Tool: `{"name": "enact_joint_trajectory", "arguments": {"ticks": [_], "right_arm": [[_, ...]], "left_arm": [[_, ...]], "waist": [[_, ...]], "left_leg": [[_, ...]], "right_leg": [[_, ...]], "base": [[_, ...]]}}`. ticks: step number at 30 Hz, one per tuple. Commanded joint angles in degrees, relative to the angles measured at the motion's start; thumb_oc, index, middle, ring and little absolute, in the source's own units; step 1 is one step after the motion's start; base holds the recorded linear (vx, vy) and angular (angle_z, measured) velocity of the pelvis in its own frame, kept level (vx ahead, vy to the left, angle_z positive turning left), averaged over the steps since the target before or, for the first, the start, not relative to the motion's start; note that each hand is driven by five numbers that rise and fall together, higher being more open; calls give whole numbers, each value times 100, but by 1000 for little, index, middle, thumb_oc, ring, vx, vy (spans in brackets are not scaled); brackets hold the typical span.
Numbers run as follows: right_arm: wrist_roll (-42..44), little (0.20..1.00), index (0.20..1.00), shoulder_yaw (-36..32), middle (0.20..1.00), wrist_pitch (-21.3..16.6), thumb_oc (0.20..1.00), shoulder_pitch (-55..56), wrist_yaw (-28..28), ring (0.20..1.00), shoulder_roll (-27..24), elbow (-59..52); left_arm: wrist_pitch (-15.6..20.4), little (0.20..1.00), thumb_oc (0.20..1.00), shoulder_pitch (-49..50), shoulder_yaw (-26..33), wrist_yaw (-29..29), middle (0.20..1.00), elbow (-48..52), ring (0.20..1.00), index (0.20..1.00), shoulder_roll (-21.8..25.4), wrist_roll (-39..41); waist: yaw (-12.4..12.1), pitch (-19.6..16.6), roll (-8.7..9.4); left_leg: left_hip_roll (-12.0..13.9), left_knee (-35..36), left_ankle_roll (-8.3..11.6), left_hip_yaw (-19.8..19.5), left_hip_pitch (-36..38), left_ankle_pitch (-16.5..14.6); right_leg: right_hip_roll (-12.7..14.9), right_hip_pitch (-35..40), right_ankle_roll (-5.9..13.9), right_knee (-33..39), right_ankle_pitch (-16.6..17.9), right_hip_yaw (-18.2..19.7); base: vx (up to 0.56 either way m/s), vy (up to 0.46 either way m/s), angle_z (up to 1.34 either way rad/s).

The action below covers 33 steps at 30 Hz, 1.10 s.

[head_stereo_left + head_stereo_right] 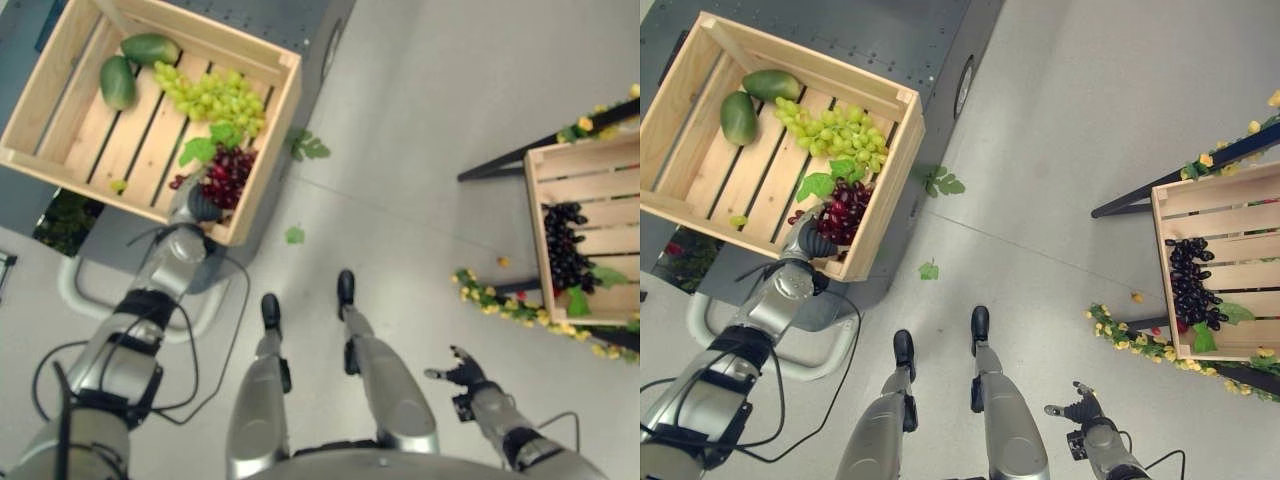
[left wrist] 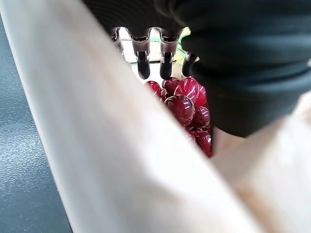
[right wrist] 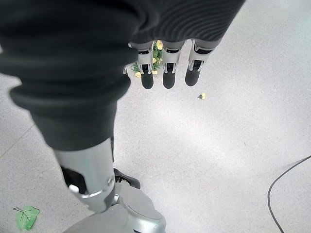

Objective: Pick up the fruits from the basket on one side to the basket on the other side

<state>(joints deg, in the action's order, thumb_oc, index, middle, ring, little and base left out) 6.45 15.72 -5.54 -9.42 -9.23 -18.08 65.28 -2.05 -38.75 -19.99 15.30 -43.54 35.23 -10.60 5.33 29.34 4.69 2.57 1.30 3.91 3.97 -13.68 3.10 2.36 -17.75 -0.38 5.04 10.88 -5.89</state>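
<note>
A wooden crate [image 1: 272,150] at the left holds two green mangoes [image 1: 150,47], a bunch of green grapes [image 1: 215,97] and a bunch of red grapes [image 1: 225,175] with a green leaf. My left hand [image 1: 190,205] reaches over the crate's near wall at the red grapes. In the left wrist view its fingers [image 2: 143,63] hang straight just above the red grapes [image 2: 182,104], not closed on them. A second crate [image 1: 580,160] at the right holds a bunch of dark grapes [image 1: 565,245]. High over the floor, my right hand [image 1: 462,375] is open and holds nothing.
The left crate rests on a dark grey cabinet [image 1: 890,40]. The right crate sits on a black stand wound with a garland of yellow flowers [image 1: 500,300]. Loose green leaves [image 1: 308,147] lie on the grey floor between the two crates.
</note>
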Motion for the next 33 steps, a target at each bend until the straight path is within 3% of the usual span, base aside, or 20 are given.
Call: {"name": "enact_joint_trajectory", "arguments": {"ticks": [1,24,25,26,27,28,33], "right_arm": [[141,1000,1000,120,1000,9,1000,313,-90,1000,-109,-74],[166,1000,1000,221,1000,-11,1000,381,-96,1000,-144,-224],[179,1000,1000,225,1000,-11,1000,387,-98,1000,-148,-236],[185,1000,1000,221,1000,-16,1000,383,-100,1000,-145,-233],[187,1000,1000,213,1000,-21,1000,384,-104,1000,-144,-229],[183,1000,1000,215,1000,-29,1000,384,-103,1000,-148,-233],[183,1000,1000,210,1000,-50,1000,407,-112,1000,-172,-297]], "left_arm": [[11,1000,1000,-9,-124,22,1000,-83,1000,1000,-128,-182],[-24,1000,1000,-346,-213,94,1000,-298,1000,1000,-137,-58],[-27,705,705,-388,-263,85,705,-291,705,705,-120,-91],[-19,705,705,-409,-272,87,705,-302,705,705,-115,-102],[-17,278,278,-438,-306,87,278,-291,278,278,-107,-139],[-15,200,200,-445,-333,78,200,-280,200,200,-117,-161],[-9,200,200,-446,-366,64,200,-256,200,200,-134,-182]], "waist": [[-32,-44,178],[7,-17,317],[9,-3,337],[17,-12,346],[17,-9,352],[14,0,349],[21,8,356]], "left_leg": [[-256,-9,-301,-197,-802,509],[-242,-9,-299,-206,-909,537],[-232,-14,-300,-208,-893,519],[-238,-10,-300,-212,-914,539],[-238,-9,-300,-213,-911,536],[-233,-12,-299,-208,-891,514],[-227,-25,-299,-209,-909,502]], "right_leg": [[44,-664,596,-447,41,266],[22,-757,597,-462,48,263],[13,-752,598,-479,30,261],[17,-773,598,-475,47,259],[15,-776,597,-479,45,257],[9,-762,599,-490,28,257],[0,-787,600,-504,18,275]], "base": [[0,0,0],[1,-1,0],[0,0,0],[0,0,0],[0,0,0],[0,0,0],[6,2,2]]}}
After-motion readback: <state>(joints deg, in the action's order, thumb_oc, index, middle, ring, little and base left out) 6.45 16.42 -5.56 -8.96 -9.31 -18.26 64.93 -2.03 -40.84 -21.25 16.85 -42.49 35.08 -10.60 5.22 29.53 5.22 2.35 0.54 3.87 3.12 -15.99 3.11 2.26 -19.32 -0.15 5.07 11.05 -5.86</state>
